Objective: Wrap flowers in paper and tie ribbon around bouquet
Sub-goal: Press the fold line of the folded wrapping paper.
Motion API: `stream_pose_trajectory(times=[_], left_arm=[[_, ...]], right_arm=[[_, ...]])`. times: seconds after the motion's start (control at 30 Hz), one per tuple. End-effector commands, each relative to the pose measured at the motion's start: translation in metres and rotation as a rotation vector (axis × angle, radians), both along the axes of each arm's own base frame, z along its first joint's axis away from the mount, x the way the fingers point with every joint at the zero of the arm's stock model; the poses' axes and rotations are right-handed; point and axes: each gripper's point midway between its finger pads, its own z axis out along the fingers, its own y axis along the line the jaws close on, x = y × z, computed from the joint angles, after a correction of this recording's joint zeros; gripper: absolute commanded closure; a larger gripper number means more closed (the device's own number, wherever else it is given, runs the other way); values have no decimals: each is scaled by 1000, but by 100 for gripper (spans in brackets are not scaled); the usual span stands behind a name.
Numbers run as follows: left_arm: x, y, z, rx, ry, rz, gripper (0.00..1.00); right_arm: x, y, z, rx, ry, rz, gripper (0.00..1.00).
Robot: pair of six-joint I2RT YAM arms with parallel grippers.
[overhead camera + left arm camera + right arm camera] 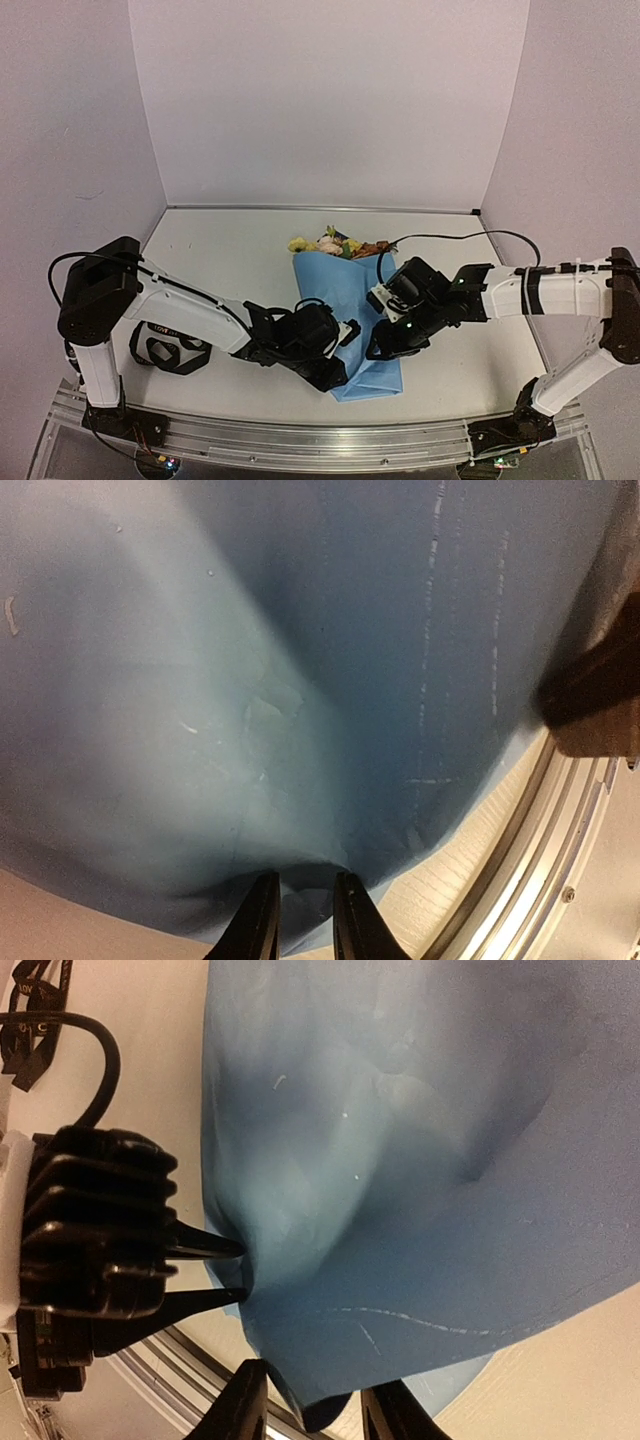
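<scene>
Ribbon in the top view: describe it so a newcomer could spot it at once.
Start at the left arm, bolted at the near left edge of the table. Just right of its white upright link, under its forearm, a loose black band lies in loops on the tabletop: the ribbon. It is flat with pale lettering, unlike the arms' round, plain black cables.
</scene>
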Motion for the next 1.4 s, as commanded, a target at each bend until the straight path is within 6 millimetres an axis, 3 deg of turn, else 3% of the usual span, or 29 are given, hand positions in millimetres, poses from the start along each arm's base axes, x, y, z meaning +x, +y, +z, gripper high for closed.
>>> stream_pose_trajectory(times=[0.0, 0.13, 0.17, 0.37, 0.57, 1.03, 1.37], left_arm=[[4, -11, 39, -79, -49, -11, 79], [4, -5, 49, -93, -69, -2, 76], [4, -2, 51, -95, -77, 1, 76], [-9, 9, 55, -86, -109, -21, 77], [-31, 8, 38, -15, -139, -69, 77], [-15, -22, 27, 19, -273, -40, 79], [-27, -30, 12, 36, -281, -84, 84]], right_arm=[[8, 15, 15, 34, -31, 18, 74], [11, 9, 12, -5, -41, -4, 98], [12, 6, 10, -27, -46, -15, 100], [21, -4, 5, -102, -41, -92, 100], [30, -15, 1, -139, -18, -207, 100], [26, -17, -9, -145, 38, -242, 100], [25, -18, -11, -148, 45, -249, 100]])
